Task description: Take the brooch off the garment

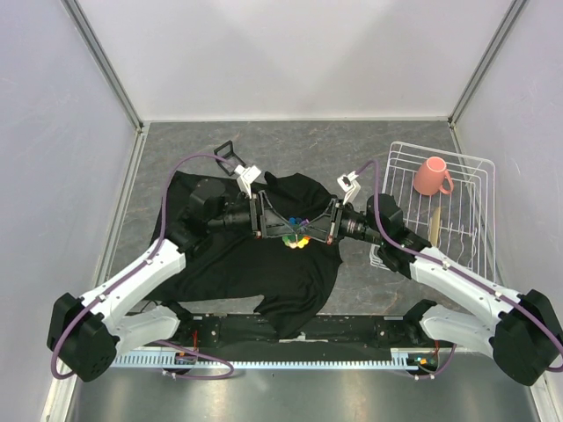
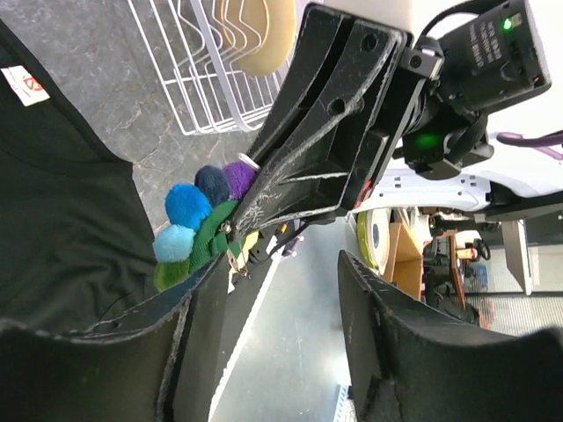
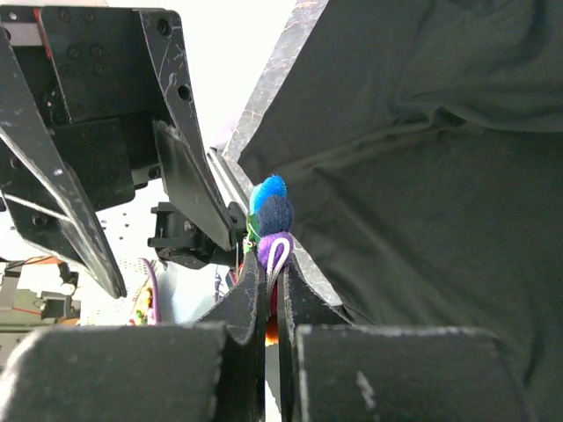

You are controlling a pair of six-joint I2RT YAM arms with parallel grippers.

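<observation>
The black garment (image 1: pixel 264 272) lies spread on the table; its white-red label (image 2: pixel 24 85) shows in the left wrist view. The brooch (image 1: pixel 297 237), a cluster of coloured pom-poms, sits over the shirt between my two grippers. My right gripper (image 1: pixel 314 230) is shut on the brooch (image 3: pixel 273 215), its fingertips (image 3: pixel 251 290) pinched on the purple end. My left gripper (image 1: pixel 280 225) is open and faces the brooch (image 2: pixel 195 224), with one finger (image 2: pixel 198 343) next to it and well above the garment (image 2: pixel 62 220). The pin is no longer in the garment (image 3: pixel 422 176).
A white wire dish rack (image 1: pixel 479 211) stands at the right, holding a pink cup (image 1: pixel 431 176) and a cream plate on its edge. The rack (image 2: pixel 202 79) is close behind the right arm. Enclosure walls ring the table.
</observation>
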